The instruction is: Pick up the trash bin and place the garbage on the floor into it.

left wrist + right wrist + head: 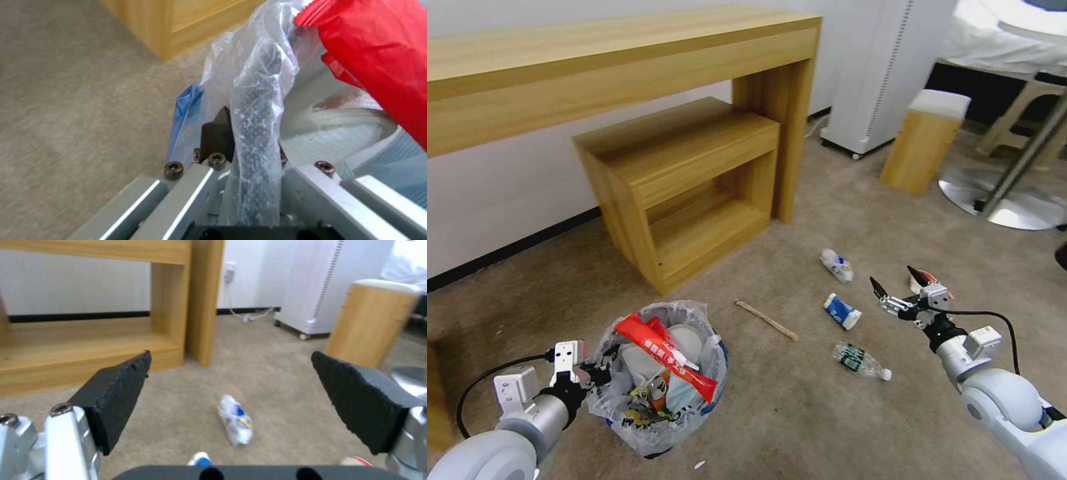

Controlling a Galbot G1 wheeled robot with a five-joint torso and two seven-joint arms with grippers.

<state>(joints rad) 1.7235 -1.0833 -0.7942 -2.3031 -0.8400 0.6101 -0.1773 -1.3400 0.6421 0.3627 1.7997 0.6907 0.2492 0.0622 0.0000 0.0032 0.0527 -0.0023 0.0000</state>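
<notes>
The left claw [589, 371] grips the bag-lined rim of the trash bin [657, 380] on the beige floor [774, 400]. The right claw [900, 285] hangs spread wide above a crumpled cup [842, 311], with a plastic bottle [862, 361] and wooden stick [766, 320] nearby.

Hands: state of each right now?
Left hand: shut on the trash bin rim.
Right hand: open, holding nothing, above the floor.

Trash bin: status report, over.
Left gripper clamped on trash bin rim. Right gripper open, above the floor litter. Bottle, stick still on carpet.
</notes>
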